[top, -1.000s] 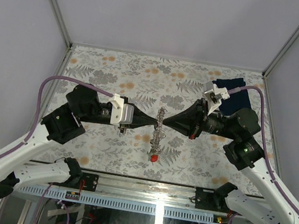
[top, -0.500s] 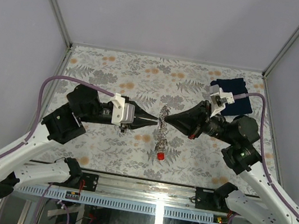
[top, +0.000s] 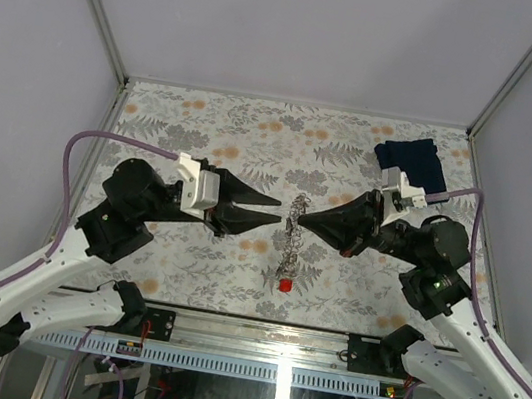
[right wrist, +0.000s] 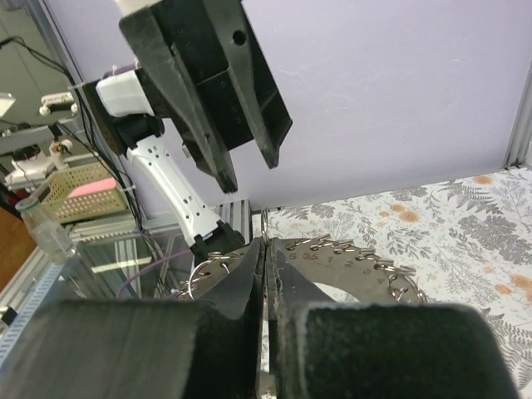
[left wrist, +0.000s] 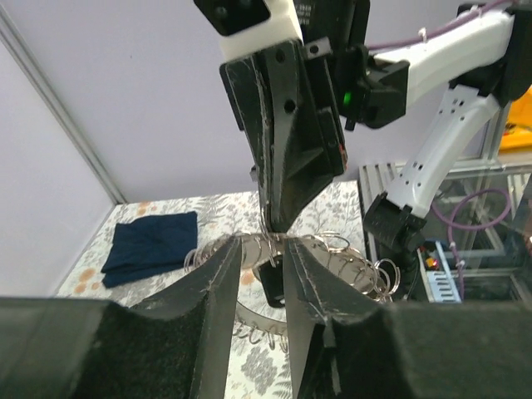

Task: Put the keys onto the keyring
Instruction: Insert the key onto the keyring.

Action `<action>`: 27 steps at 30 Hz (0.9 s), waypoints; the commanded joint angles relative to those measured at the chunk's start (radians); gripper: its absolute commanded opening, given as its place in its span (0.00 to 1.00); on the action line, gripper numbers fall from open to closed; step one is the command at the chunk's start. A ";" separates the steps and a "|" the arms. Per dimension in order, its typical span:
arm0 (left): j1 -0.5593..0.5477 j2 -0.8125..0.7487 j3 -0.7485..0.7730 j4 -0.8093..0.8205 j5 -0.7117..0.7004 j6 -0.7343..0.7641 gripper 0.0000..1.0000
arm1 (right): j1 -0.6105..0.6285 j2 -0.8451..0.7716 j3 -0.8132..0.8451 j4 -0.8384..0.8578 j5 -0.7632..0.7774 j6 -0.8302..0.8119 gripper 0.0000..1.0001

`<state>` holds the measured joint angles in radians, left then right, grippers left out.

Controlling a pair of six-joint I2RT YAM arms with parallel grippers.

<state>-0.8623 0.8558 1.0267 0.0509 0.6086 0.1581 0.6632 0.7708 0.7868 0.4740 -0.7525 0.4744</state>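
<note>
**A:** What is changing above the counter (top: 206, 129)?

**B:** The left claw (top: 277, 210) is letting go. 1 second ago its 2 fingers were pinched on the chain, nose to nose with the other claw. Now they are standing apart and drawing back, just beside the chain but clear of it.

**A:** And the right claw (top: 301, 220)?

**B:** It is staying clamped shut on the keyring (top: 289, 249), near its upper end. The dark blue cloth (top: 412, 157) is lying well apart, in the far right corner.

**A:** So where is the keyring sitting?

**B:** It is hanging between the 2 claws from that 1 grip alone. Its red tag (top: 285, 286) is dangling at the low end, a little to the right of where it was.

**A:** And the keys?

**B:** They are too small to pick out here, so I cannot say whether 1 is already threaded. My reading is that the left claw is freeing itself for a fresh pick or a re-grip.
</note>
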 commanded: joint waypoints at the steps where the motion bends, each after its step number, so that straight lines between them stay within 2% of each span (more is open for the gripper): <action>1: -0.002 0.019 -0.028 0.233 0.027 -0.154 0.29 | 0.003 -0.021 0.046 0.018 -0.059 -0.103 0.00; 7: -0.002 0.046 -0.060 0.343 0.066 -0.253 0.29 | 0.003 -0.026 0.074 -0.055 -0.105 -0.172 0.00; 18: -0.001 0.068 -0.074 0.336 0.098 -0.277 0.30 | 0.003 -0.053 0.076 -0.059 -0.079 -0.198 0.00; 22: -0.002 0.071 -0.080 0.328 0.098 -0.272 0.22 | 0.004 -0.060 0.074 -0.050 -0.080 -0.193 0.00; 27: -0.002 0.082 -0.084 0.327 0.111 -0.278 0.23 | 0.003 -0.066 0.077 -0.048 -0.081 -0.191 0.00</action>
<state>-0.8631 0.9298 0.9543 0.3180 0.6998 -0.1055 0.6632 0.7261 0.8013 0.3477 -0.8326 0.2943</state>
